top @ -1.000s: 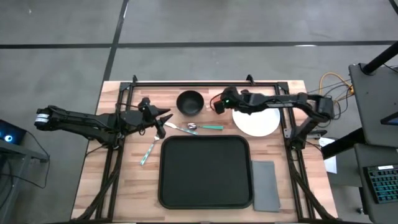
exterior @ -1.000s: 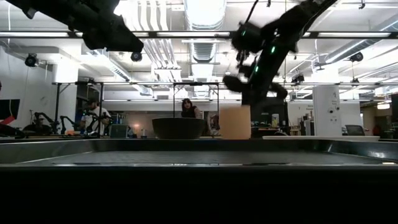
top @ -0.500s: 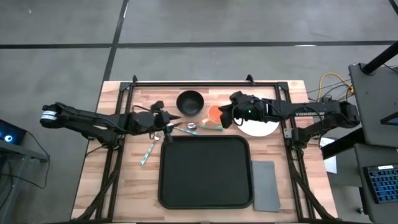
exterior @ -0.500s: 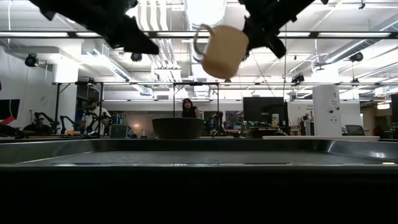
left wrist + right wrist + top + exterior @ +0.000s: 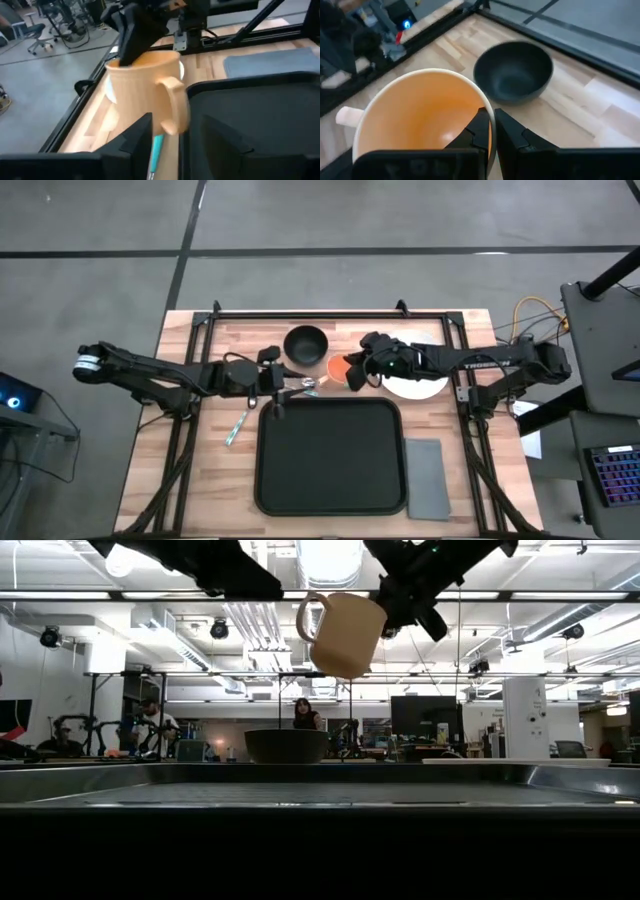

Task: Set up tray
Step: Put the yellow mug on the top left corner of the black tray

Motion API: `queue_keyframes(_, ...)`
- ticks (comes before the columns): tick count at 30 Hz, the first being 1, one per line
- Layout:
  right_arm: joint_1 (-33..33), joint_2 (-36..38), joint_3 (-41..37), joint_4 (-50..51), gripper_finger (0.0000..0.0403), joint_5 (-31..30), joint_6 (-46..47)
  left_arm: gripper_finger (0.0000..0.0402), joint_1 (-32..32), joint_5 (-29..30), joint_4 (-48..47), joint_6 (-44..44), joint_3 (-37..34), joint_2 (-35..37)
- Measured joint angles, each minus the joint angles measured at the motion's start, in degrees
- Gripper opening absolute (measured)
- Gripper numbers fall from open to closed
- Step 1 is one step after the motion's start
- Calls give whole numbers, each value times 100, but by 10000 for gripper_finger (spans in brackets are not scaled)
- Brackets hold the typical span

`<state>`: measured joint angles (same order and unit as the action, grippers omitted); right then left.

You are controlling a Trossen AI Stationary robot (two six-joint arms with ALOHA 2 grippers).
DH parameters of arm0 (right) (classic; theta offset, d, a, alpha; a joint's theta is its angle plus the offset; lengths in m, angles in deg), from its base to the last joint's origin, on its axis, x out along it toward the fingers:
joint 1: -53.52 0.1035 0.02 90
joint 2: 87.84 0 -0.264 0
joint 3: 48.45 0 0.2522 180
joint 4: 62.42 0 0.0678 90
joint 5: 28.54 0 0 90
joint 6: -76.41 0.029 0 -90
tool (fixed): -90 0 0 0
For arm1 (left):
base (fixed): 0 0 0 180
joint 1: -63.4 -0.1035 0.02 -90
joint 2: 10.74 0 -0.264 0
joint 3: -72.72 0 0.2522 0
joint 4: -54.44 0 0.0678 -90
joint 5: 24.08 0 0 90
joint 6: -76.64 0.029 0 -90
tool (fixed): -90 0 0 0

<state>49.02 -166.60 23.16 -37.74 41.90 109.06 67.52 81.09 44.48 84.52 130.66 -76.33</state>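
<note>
My right gripper (image 5: pixel 354 371) is shut on a tan mug (image 5: pixel 345 632) with an orange inside. It holds the mug in the air between the black bowl (image 5: pixel 305 344) and the white plate (image 5: pixel 420 383), just beyond the far edge of the large black tray (image 5: pixel 330 456). My left gripper (image 5: pixel 284 388) is open and raised at the tray's far left corner. Its fingers point at the mug, with the spoon's teal handle (image 5: pixel 156 148) showing between them. The fork (image 5: pixel 239 424) lies on the table left of the tray. My right gripper pinches the mug's rim (image 5: pixel 490 116), one finger inside the cup and one outside, on the side opposite the handle (image 5: pixel 347 116). It comes slanting down from the table's right. The mug is lifted clear and tilted, with its handle (image 5: pixel 309 616) toward my left arm.
A grey folded napkin (image 5: pixel 427 478) lies right of the tray. The spoon's bowl (image 5: pixel 308 383) rests on the table just below the mug. A black frame rail (image 5: pixel 330 313) runs along the far edge. In the low view, people sit in the room beyond.
My right gripper has lifted the mug off the table beside the plate and carried it up and toward the table's left, and the mug has tipped. My left gripper has moved toward the table's right, opening as it nears the mug.
</note>
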Motion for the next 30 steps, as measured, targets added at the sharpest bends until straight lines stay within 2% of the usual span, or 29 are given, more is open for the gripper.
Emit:
queue_keyframes(4, -57, -76, 2, -328, 8, -3, -53, 193, 0, 178, 1, -94, -60, -175)
queue_keyframes(7, -74, -190, 2, -440, 8, 35, -138, 204, 0, 447, 95, -107, -43, -326)
queue_keyframes(11, -108, -206, 0, -573, 8, 21, -139, 205, -2, 626, 248, -109, -11, -458)
queue_keyframes(26, -119, -206, 0, -749, 8, 2, -190, 205, 50, 661, 1272, -114, -18, -756)
queue_keyframes(30, -133, -206, 0, -801, 8, -273, -192, 205, 48, 1258, 1266, -292, -21, -756)
